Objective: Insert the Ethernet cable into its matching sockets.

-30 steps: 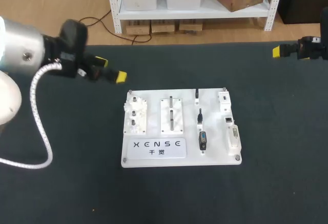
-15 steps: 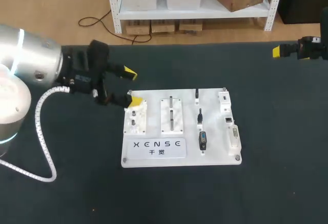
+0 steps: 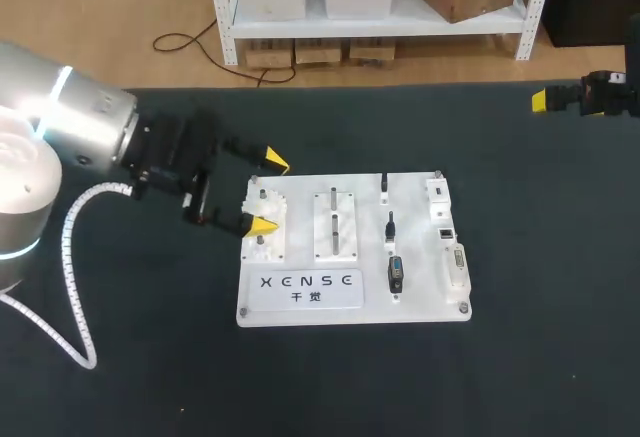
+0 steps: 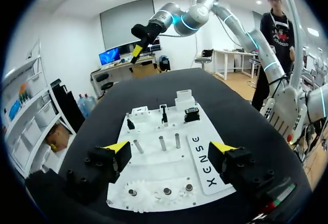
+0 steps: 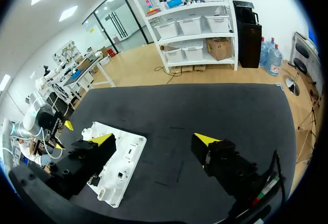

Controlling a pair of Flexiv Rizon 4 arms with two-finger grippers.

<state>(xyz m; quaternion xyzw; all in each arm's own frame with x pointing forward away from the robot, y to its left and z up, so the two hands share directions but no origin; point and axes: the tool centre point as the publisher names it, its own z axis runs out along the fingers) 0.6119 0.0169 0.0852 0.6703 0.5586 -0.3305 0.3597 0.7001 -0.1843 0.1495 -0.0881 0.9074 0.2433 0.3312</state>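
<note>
The white practice board [image 3: 420,292] lies mid-table. Small black plugs stand in holders on its right half, one a short black cable piece [image 3: 390,225], beside a small dark socket [image 3: 445,232] near the right edge; I cannot tell which plug is the Ethernet one. My left gripper [image 3: 268,194] is open over the board's left end, its yellow tips on either side of the white gear block [image 3: 264,229]. In the left wrist view that gripper [image 4: 170,147] stands open above the board [image 4: 154,170], holding nothing. My right gripper [image 5: 154,138] is open and empty, far off at the table's back right [image 3: 585,97].
The board also carries a block with upright metal pegs [image 3: 334,225] and a printed label [image 3: 305,287]. Dark cloth [image 3: 520,357] covers the table all round the board. A white hose [image 3: 75,257] hangs from my left arm over the table's left side.
My left arm has swung right and down from the table's back left to the board's left end, and its gripper now straddles the gear block. The right arm has not moved.
</note>
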